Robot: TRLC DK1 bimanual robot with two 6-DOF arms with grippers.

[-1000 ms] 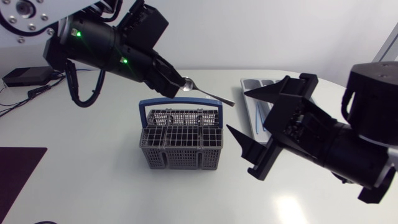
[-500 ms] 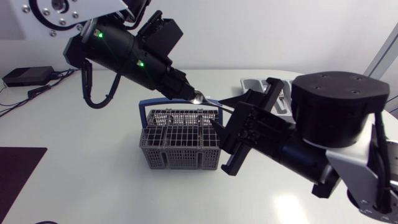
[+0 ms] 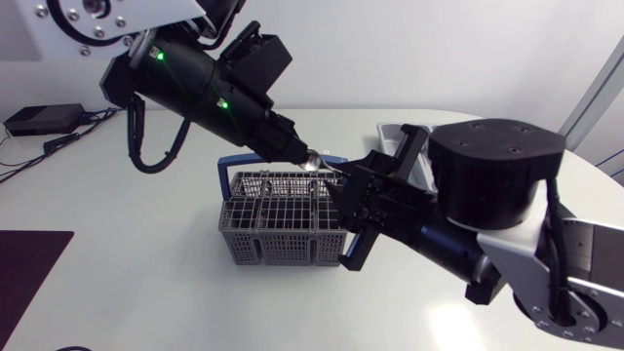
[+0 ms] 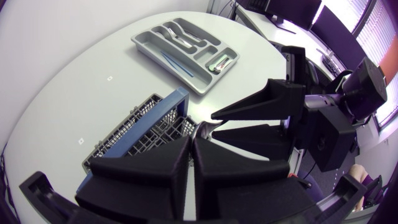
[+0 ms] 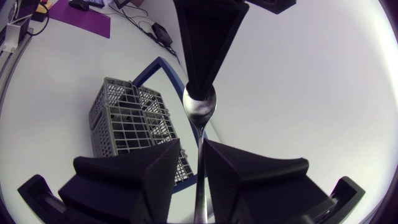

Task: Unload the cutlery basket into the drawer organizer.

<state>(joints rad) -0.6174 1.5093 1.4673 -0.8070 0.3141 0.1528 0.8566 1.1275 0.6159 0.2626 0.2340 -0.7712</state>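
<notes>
My left gripper [image 3: 298, 153] hangs over the grey cutlery basket [image 3: 283, 219] with the blue handle, shut on the bowl of a metal spoon [image 3: 314, 162]. The spoon's handle points toward my right gripper [image 3: 333, 181], whose fingers stand close on either side of it. In the right wrist view the handle [image 5: 199, 177] runs between my right gripper's [image 5: 193, 144] fingers, with a gap showing on one side. From the left wrist, my left gripper [image 4: 191, 137] pinches the spoon bowl [image 4: 203, 129]. The grey drawer organizer [image 4: 148, 49] lies beyond the basket [image 4: 134, 127].
The organizer holds several pieces of cutlery in its compartments. In the head view only its corner [image 3: 390, 130] shows behind my right arm. A black box with cables [image 3: 39, 119] sits at the table's far left, and a dark purple mat [image 3: 24, 273] at the front left.
My right arm has swung in from the right to the spoon's handle, and its fingers have narrowed around it. My left gripper has carried the spoon slightly right and lower.
</notes>
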